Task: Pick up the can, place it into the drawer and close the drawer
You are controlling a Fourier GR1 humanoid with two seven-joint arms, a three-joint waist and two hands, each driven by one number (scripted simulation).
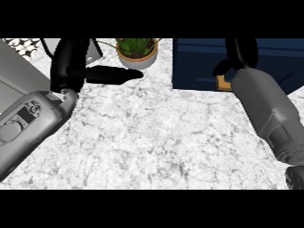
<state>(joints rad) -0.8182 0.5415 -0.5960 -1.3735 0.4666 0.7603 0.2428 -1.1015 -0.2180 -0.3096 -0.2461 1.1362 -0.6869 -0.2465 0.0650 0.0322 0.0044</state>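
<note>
Okay, quick pass. White marbled counter (154,133) filled most of the head view. Dark blue drawer (273,58) sat at the far right, open top facing up, its near edge about level with my right wrist. My right forearm (273,116) ran from the near right corner up to it. My right hand (236,53) was over the drawer's left part, and the fingers looked curled in, thumb hooked round at the near side, closed on something. My left hand (72,62) was at the far left, fingers stretched out to the right and low over the counter, holding nothing. A potted plant (137,51) stood far centre, between the hands, just beyond my left fingertips and not touching them.

The can (222,83) was out of sight: the small tan-orange sliver tucked under my right hand at the drawer's near-left edge was the drawer's handle.

Handling, as a guess: light, stiff thin metal, smooth and a bit slippery, dents if squeezed. Best taken round the middle of its side wall, thumb opposite fingers.

Pointing and long axis: couldn't tell, the can was out of sight. Neither end was visible.
</note>
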